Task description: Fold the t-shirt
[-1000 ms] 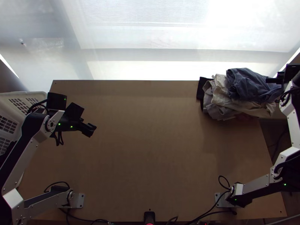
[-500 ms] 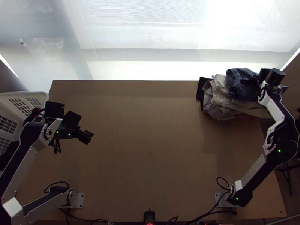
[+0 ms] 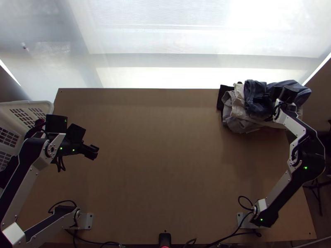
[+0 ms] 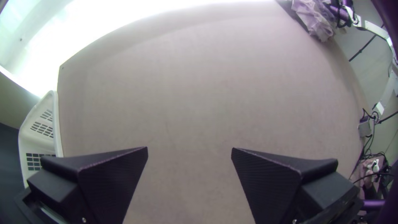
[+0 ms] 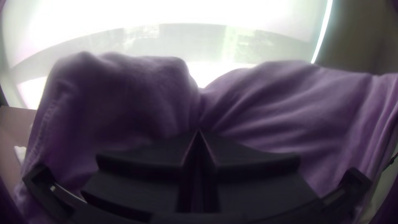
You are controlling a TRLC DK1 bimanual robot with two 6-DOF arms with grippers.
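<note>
At the table's far right, my right gripper is at a bunched blue-grey cloth, which lies on a heap of other cloths. In the right wrist view the right gripper is shut on the cloth, tinted purple there; it is gathered at the fingertips and bulges up on both sides. Whether this is a t-shirt I cannot tell. Over the left part of the table hangs my left gripper. The left wrist view has the left gripper open, nothing between its fingers, above bare wood.
A beige and grey cloth heap lies under and beside the blue-grey one, with a black item at its left edge. A white slotted basket stands off the table's left side. Bare wood spans the middle.
The right gripper has come in from the far right edge to the heap and shut on the blue-grey cloth, which has shifted slightly left. The left gripper has moved a little left and toward the near edge.
</note>
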